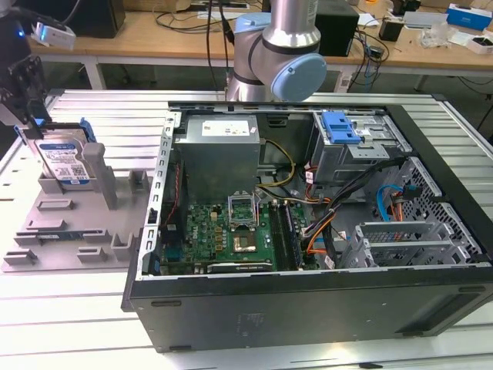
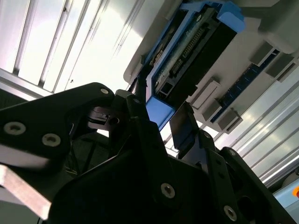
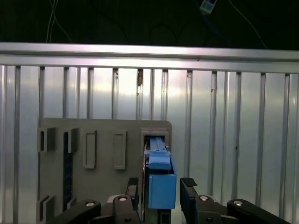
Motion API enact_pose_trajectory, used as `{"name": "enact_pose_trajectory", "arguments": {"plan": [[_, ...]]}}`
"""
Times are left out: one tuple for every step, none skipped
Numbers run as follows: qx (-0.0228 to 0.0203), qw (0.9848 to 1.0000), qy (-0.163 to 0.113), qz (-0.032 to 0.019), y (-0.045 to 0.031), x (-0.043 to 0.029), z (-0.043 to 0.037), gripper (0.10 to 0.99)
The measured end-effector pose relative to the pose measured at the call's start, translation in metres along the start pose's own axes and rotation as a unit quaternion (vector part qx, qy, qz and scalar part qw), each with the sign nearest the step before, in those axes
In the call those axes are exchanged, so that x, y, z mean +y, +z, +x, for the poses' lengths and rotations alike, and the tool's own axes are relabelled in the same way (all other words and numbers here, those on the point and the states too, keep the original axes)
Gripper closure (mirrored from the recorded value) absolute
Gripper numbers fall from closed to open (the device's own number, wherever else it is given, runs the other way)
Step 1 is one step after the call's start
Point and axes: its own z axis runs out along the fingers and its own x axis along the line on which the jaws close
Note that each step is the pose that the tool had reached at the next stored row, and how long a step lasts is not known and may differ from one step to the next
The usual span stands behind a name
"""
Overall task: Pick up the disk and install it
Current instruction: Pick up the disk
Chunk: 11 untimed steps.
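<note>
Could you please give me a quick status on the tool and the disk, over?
Tool open, straddling the disk at its blue carrier edge. Disk standing on edge in the grey holder, outside the computer case. Nothing in the way.

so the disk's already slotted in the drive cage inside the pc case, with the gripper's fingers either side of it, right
Not in the cage. The exterior view shows the disk standing upright in the grey holder outside the pc case, on that view's left. The gripper does straddle it.
</note>
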Motion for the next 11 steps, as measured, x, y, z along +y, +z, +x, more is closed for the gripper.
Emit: {"name": "enact_pose_trajectory", "arguments": {"plan": [[0.0,1.0,0.0,0.0,0.0006,0.0,0.0,0.604],[0.0,1.0,0.0,0.0,0.0012,0.0,0.0,0.604],[0.0,1.0,0.0,0.0,0.0017,0.0,0.0,0.604],[0.0,1.0,0.0,0.0,0.0025,0.0,0.0,0.604],[0.0,1.0,0.0,0.0,0.003,0.0,0.0,0.604],[0.0,1.0,0.0,0.0,0.0039,0.0,-0.0001,0.604],[0.0,1.0,0.0,0.0,0.0045,0.0,-0.0001,0.604],[0.0,1.0,0.0,0.0,0.005,0.0,-0.0001,0.604],[0.0,1.0,0.0,-0.0001,0.0058,0.0,-0.0001,0.604],[0.0,1.0,0.0,0.0,0.0064,0.0,-0.0001,0.604],[0.0,1.0,0.0,-0.0001,0.0068,0.0,-0.0001,0.604]]}}
